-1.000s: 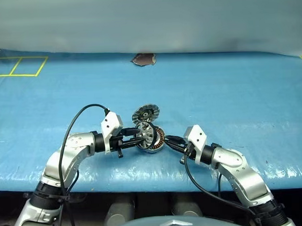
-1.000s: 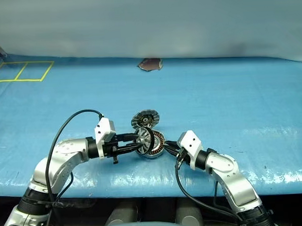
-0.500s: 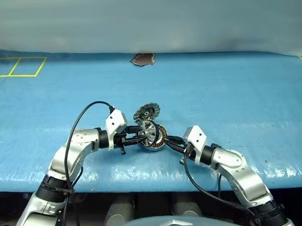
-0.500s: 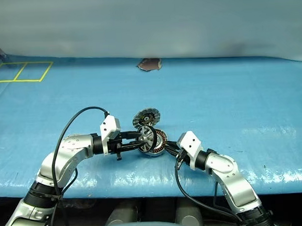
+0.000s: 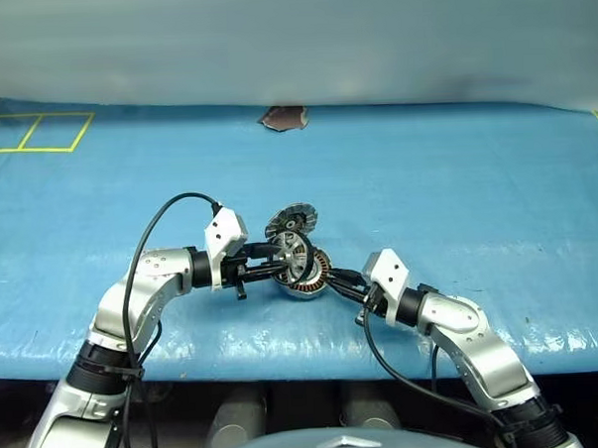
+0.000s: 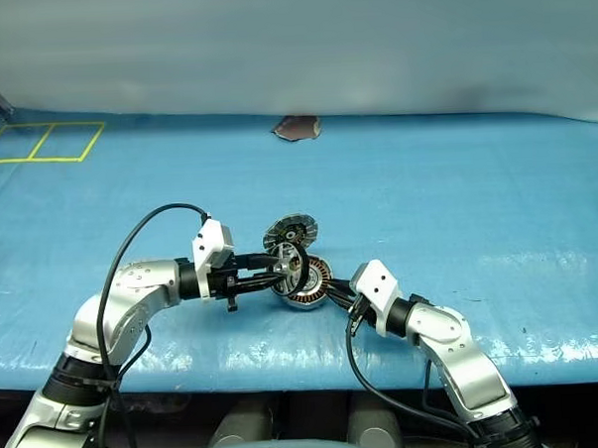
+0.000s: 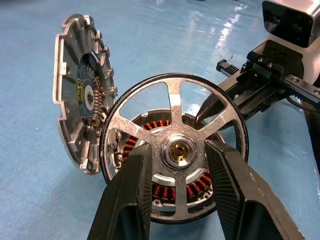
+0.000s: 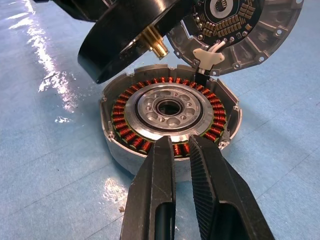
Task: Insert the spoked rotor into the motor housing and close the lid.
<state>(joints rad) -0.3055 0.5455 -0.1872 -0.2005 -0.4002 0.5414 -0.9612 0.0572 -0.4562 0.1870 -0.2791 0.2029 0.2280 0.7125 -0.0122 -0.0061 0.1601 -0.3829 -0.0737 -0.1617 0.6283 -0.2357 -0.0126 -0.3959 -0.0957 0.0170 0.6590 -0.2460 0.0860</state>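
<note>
My left gripper is shut on the hub of the spoked rotor, a shiny silver wheel. It holds the rotor tilted on edge, just above the motor housing. The housing lies on the blue table with its copper windings ringing a metal centre bearing. The lid stands open on the housing's far edge, with its radial segments facing the rotor. My right gripper is shut, its tips lying on the housing's near rim.
The blue table cover stretches wide on all sides of the motor. A brown torn patch lies at the back, and yellow tape squares mark the far left. Black cables loop over both wrists.
The left arm's elbow has swung inward a little, and the rotor stays held over the housing, slightly more on edge. The right gripper has not moved.
</note>
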